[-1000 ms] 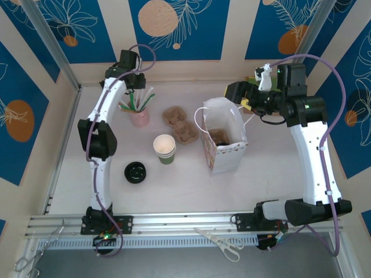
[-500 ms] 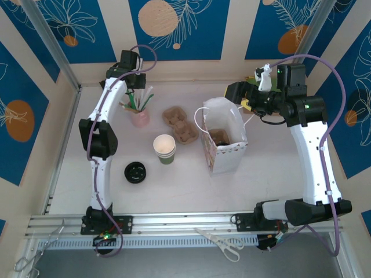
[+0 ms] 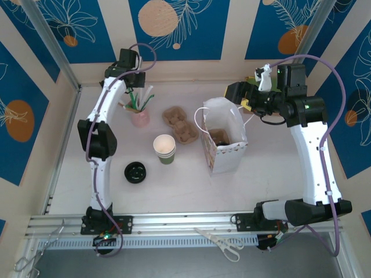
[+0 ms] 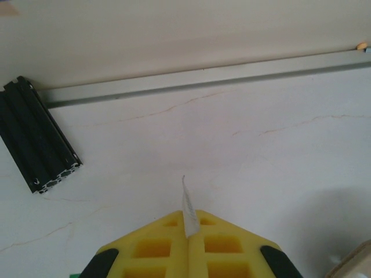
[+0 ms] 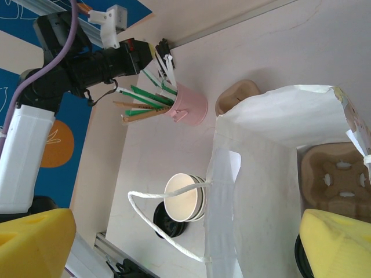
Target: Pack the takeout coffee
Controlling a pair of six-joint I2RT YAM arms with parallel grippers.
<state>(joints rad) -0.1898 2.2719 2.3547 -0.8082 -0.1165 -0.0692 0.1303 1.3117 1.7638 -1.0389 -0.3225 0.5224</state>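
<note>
Left hand [image 4: 188, 231] is pressed together, pinching a thin paper strip [image 4: 186, 205] over the bench [image 4: 261, 150], up by the pink straw cup [image 3: 139, 117]. Right hand [image 3: 237, 95] hangs spread wide above the white bag [image 3: 223, 147]. Inside that bag, beside the cardboard carrier [image 5: 336, 174], a black rim peeks out. That looks like the takeout coffee [image 5: 297, 260], though it's hard to make out.

The white, faintly veined table [image 3: 174, 188] carries several things. A pink cup of straws [image 3: 139, 119] stands at upper left. Just right of it lies a brown pulp cup carrier [image 3: 180, 125]. A stack of green paper cups [image 3: 165, 149] stands at center and a lone black lid [image 3: 135, 172] lies lower left. An open white paper bag [image 3: 225, 155] stands upright right of center.
</note>
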